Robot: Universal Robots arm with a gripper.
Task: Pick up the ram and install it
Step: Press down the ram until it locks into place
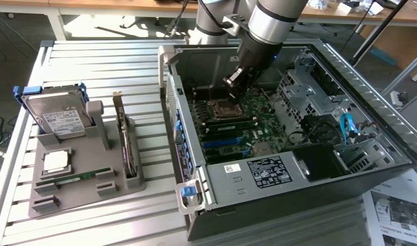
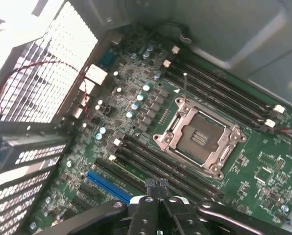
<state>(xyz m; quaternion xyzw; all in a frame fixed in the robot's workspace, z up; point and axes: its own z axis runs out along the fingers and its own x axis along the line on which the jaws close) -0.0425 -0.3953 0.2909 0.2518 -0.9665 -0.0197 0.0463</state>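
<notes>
Ram (image 1: 77, 178): a long, thin, narrow green circuit-board stick. It lies in a shallow slot of the grey holder (image 1: 92, 197) on the tabletop (image 1: 112, 66), towards the exterior view's left. Its long axis runs roughly across the holder, rising slightly towards the exterior view's right. It sits just in front of the square silver chip (image 1: 56, 161) and well apart from the open computer case (image 1: 372, 92). Nothing touches or grips it.

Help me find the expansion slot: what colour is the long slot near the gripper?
Blue: the long blue plastic slot on the green motherboard, clearest in the wrist view.
</notes>
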